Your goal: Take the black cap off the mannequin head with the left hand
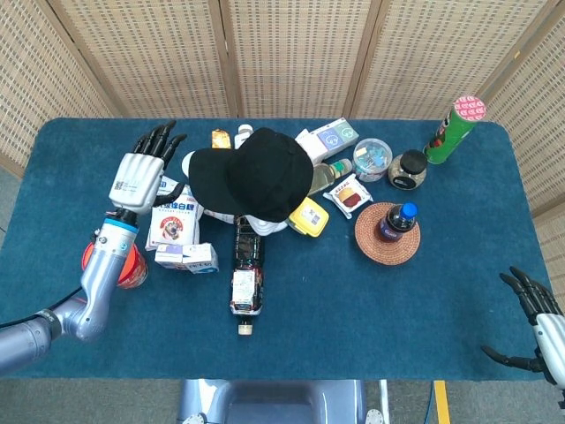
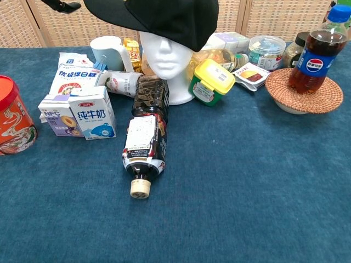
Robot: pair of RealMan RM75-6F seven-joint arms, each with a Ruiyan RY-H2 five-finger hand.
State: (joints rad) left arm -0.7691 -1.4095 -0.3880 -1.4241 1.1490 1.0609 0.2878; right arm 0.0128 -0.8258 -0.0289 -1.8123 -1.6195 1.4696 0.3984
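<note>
The black cap [image 1: 252, 174] sits on the white mannequin head [image 2: 166, 61] at the table's back middle; in the chest view the black cap [image 2: 159, 15] covers the head's top, brim pointing left. My left hand [image 1: 144, 170] hovers raised just left of the brim with fingers spread, holding nothing and apart from the cap. Only its fingertips [image 2: 61, 5] show at the chest view's top edge. My right hand [image 1: 537, 322] stays open at the table's near right corner.
A dark bottle [image 1: 247, 275] lies in front of the mannequin. Milk cartons [image 1: 186, 255], a white bag [image 1: 173, 217] and a red can [image 1: 124, 265] crowd under my left arm. A yellow-lidded box [image 1: 309, 215], a cola bottle on a woven coaster [image 1: 390, 231] and jars stand to the right.
</note>
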